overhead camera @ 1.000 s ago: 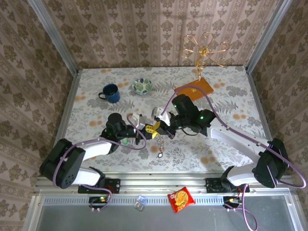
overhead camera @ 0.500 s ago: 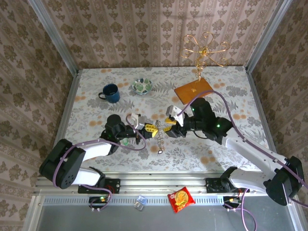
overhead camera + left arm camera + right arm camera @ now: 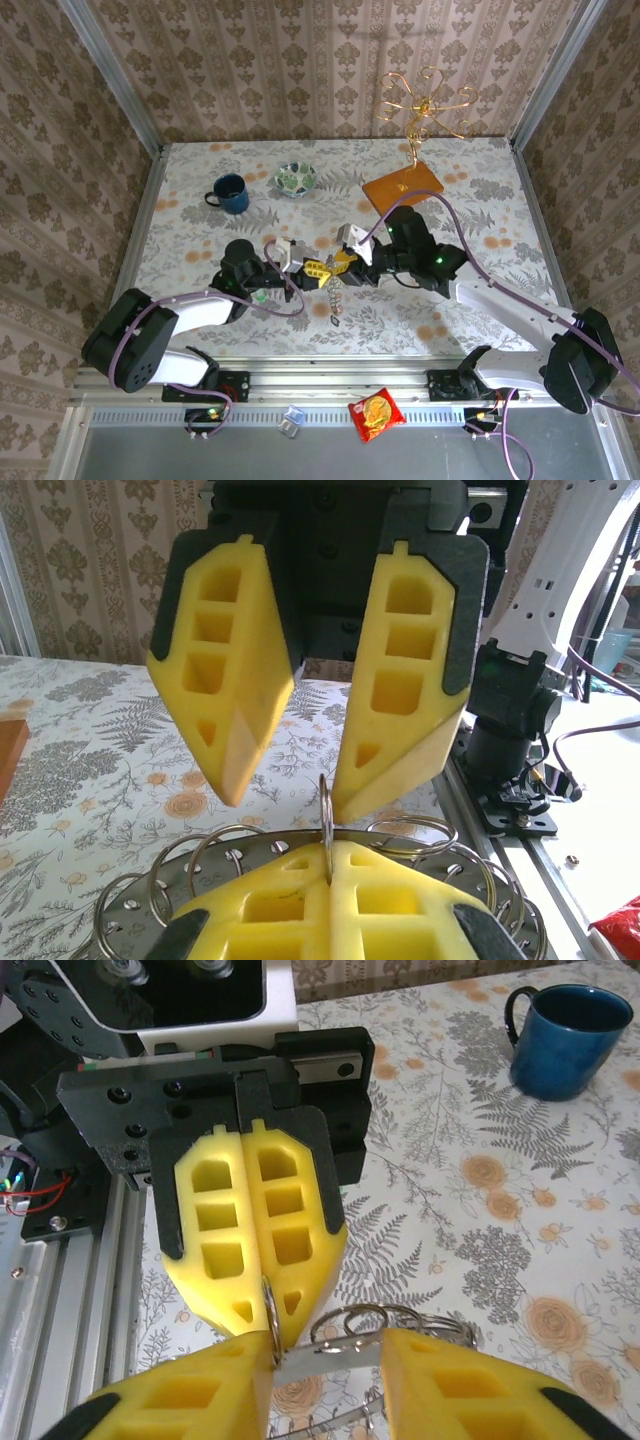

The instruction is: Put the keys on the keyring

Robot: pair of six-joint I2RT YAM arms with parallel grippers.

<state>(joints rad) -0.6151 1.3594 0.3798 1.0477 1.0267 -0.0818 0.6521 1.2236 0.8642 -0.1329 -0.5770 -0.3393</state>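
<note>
My left gripper (image 3: 330, 845) is shut on the keyring (image 3: 327, 810), a thin steel ring standing on edge between its yellow fingertips. From the ring hangs a round metal plate (image 3: 200, 880) with holes that carries several more rings. The right gripper (image 3: 325, 1345) faces it tip to tip, open, with its fingers (image 3: 395, 770) on either side of the ring's top. In the top view the left gripper (image 3: 318, 270) and right gripper (image 3: 345, 265) meet at mid-table, and a chain (image 3: 334, 305) dangles below them. I cannot make out the keys.
A blue mug (image 3: 231, 193) and a patterned bowl (image 3: 296, 179) stand at the back left. An orange board (image 3: 403, 186) with a gold wire tree (image 3: 425, 100) is at the back right. A red snack packet (image 3: 375, 413) lies off the table's near edge.
The right gripper let go and backed off to the right with its jaws wide, then came back left to the ring with the jaws narrower. The left gripper stayed shut on the ring.
</note>
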